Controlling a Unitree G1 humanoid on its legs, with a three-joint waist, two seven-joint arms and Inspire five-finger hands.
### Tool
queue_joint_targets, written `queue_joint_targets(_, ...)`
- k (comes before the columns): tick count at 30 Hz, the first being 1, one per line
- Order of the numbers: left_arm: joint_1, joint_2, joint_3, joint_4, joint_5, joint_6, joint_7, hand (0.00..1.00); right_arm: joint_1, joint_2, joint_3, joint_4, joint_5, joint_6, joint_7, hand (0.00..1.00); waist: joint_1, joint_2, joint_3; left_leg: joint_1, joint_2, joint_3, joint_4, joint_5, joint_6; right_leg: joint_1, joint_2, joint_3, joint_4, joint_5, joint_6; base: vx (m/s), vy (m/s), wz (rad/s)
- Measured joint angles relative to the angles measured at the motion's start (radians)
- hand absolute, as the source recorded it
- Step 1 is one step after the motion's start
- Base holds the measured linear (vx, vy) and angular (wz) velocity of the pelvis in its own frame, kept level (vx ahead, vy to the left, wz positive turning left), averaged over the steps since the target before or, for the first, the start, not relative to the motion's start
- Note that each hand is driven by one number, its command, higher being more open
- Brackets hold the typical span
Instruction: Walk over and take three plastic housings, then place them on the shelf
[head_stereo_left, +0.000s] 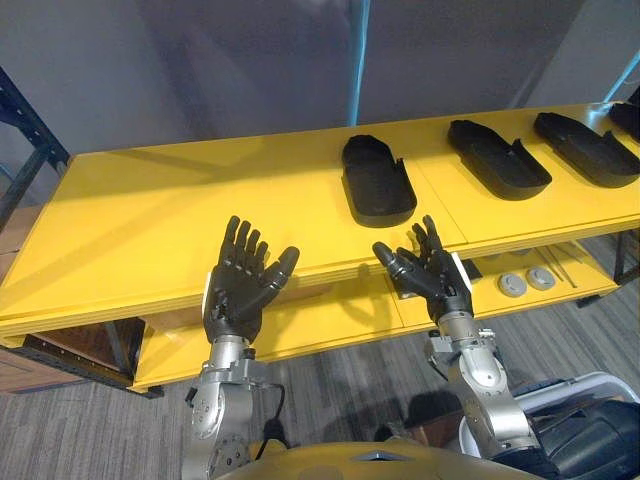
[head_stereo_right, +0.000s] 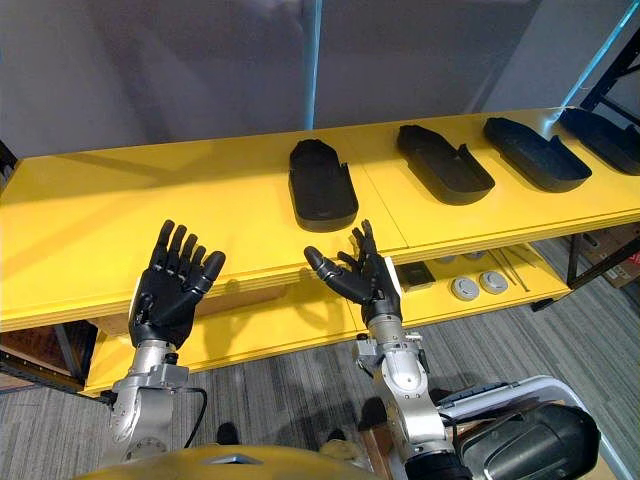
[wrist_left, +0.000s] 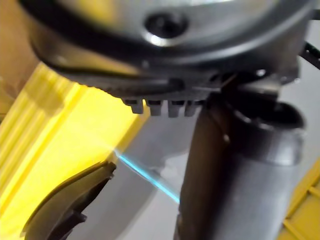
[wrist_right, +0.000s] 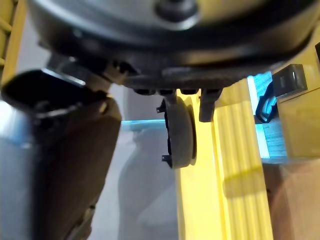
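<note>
- My left robot hand (head_stereo_left: 240, 285) and right robot hand (head_stereo_left: 432, 270) hang spread, empty, at the counter (head_stereo_left: 150, 230) edge.
- Pickup step: I judge the right one must reach forward to the nearest housing (head_stereo_left: 378, 180).

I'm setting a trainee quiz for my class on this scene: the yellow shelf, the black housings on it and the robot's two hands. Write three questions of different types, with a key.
1. True or false: the left hand is curled round a housing.
2. Multiple choice: how many black housings lie on the top board of the yellow shelf in the right eye view? A) two B) four C) seven
3. Fill in: the two grey discs lie on the shelf's ____ board.

Key
1. False: the left hand and the right hand are both open and hold nothing.
2. B
3. lower
</note>
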Motion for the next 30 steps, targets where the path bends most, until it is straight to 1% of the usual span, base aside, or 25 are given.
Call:
queue_joint_targets(11,0.000,-0.002,-0.027,0.000,0.003,0.000,-0.003,1.00,-0.095,0.000,-0.018,0.102,0.000,-0.005,-0.011,1.00,0.006,0.002,-0.002,-0.004,0.000,-0.020,0.000,0.013,0.002,0.007,0.001,-0.019,-0.001,0.001,0.000,-0.01,-0.004,0.05)
queue_joint_targets(17,0.000,-0.002,-0.028,0.000,0.003,0.000,-0.004,1.00,-0.153,0.000,-0.020,0.157,0.000,0.014,-0.013,1.00,0.008,0.004,-0.005,-0.002,0.001,-0.027,0.000,0.015,0.003,0.017,0.003,-0.025,-0.001,0.004,-0.003,0.00,-0.003,0.02)
queue_joint_targets(21,-0.001,-0.002,-0.031,0.000,0.003,0.000,-0.004,1.00,-0.198,0.000,-0.022,0.200,0.001,0.038,-0.039,1.00,0.012,0.009,-0.014,-0.002,0.001,-0.030,0.000,0.016,0.002,0.018,0.003,-0.028,-0.001,0.004,-0.003,0.00,0.000,0.00)
queue_joint_targets(25,-0.001,-0.003,-0.034,0.000,0.003,0.000,-0.003,1.00,-0.205,0.001,-0.028,0.213,0.001,0.043,-0.069,1.00,0.023,0.013,-0.020,-0.002,0.001,-0.033,0.000,0.018,0.003,0.020,0.003,-0.031,-0.001,0.004,-0.004,0.00,-0.002,0.01)
queue_joint_targets(30,-0.001,-0.002,-0.040,0.001,0.004,0.000,0.000,1.00,-0.257,0.014,-0.038,0.283,-0.023,0.043,-0.124,1.00,0.030,0.013,-0.020,-0.003,0.001,-0.038,0.000,0.020,0.001,0.020,0.003,-0.035,-0.002,0.001,0.000,0.00,0.000,0.00)
